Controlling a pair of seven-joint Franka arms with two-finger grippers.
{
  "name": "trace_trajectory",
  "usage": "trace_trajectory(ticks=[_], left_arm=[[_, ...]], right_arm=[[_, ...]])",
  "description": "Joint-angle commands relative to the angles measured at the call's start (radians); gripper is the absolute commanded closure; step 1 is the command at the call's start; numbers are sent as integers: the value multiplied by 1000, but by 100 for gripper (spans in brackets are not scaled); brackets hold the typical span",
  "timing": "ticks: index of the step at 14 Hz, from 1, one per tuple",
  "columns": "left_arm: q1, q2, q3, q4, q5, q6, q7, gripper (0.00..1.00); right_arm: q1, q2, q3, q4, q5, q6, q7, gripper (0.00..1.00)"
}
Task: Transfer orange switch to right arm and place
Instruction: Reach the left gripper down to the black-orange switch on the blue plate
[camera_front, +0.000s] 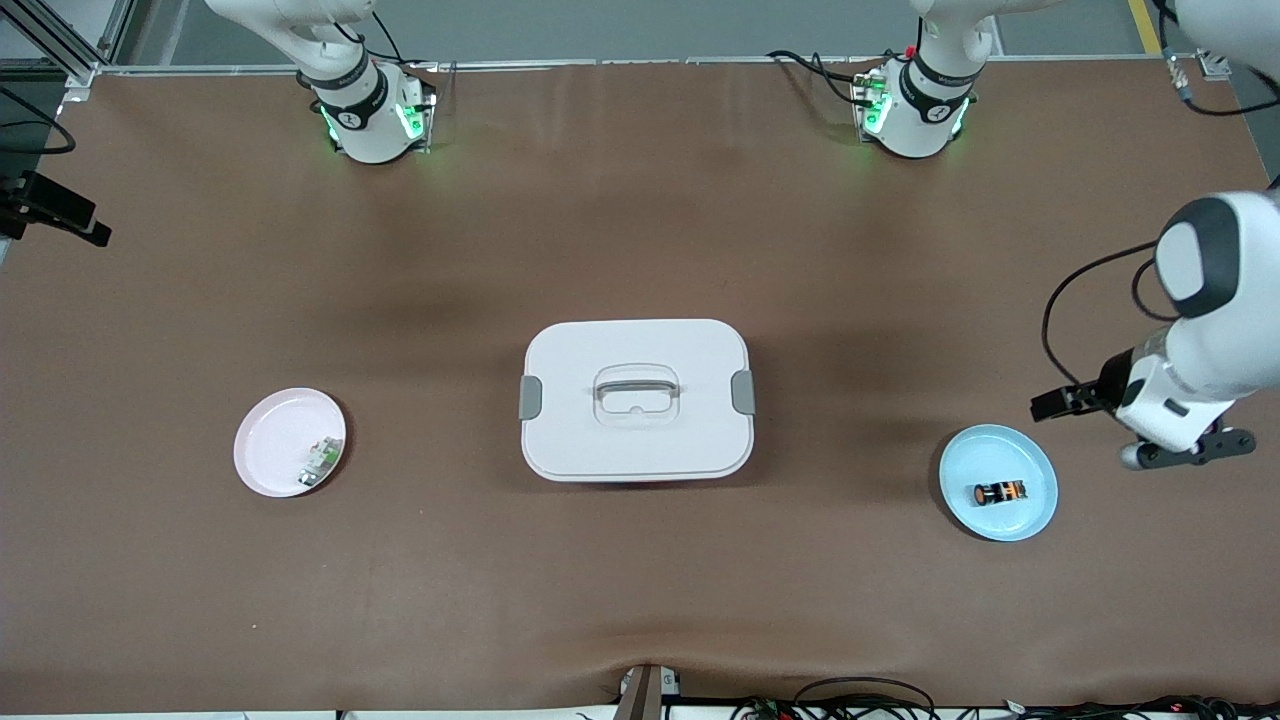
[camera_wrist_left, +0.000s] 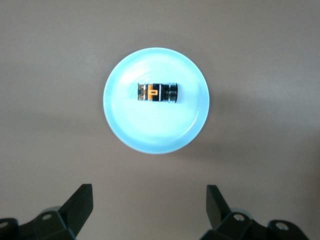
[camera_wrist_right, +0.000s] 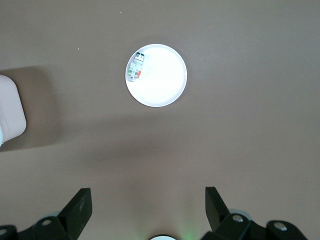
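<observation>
The orange switch (camera_front: 1000, 492) lies on its side on a light blue plate (camera_front: 960, 460) toward the left arm's end of the table. In the left wrist view the switch (camera_wrist_left: 157, 93) rests at the middle of the plate (camera_wrist_left: 150, 135). My left gripper (camera_front: 1190, 450) hangs in the air beside the blue plate, open and empty, as its wrist view (camera_wrist_left: 149, 192) shows. My right gripper (camera_wrist_right: 148, 195) is open and empty, high over the table near its own base. It is at the left edge of the front view.
A white lidded box (camera_front: 636, 400) with a handle stands mid-table; its corner shows in the right wrist view (camera_wrist_right: 10, 115). A pink plate (camera_front: 270, 440) toward the right arm's end holds a small green-and-white component (camera_front: 322, 460), also in the right wrist view (camera_wrist_right: 135, 67).
</observation>
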Motion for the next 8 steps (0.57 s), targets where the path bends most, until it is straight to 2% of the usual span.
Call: trace_trajectory(ticks=[1, 3, 4, 8], left_arm=[[-2, 76, -3, 62, 49, 12, 12, 0], [-13, 128, -6, 94, 207, 14, 12, 0], [-10, 151, -11, 99, 244, 17, 7, 0], [7, 201, -12, 107, 182, 124, 10, 0]], right_arm=[[-10, 10, 5, 24, -10, -19, -2, 0], [-10, 10, 5, 24, -12, -19, -2, 0], [-10, 10, 5, 24, -12, -19, -2, 0], [-11, 10, 5, 24, -12, -19, -2, 0]])
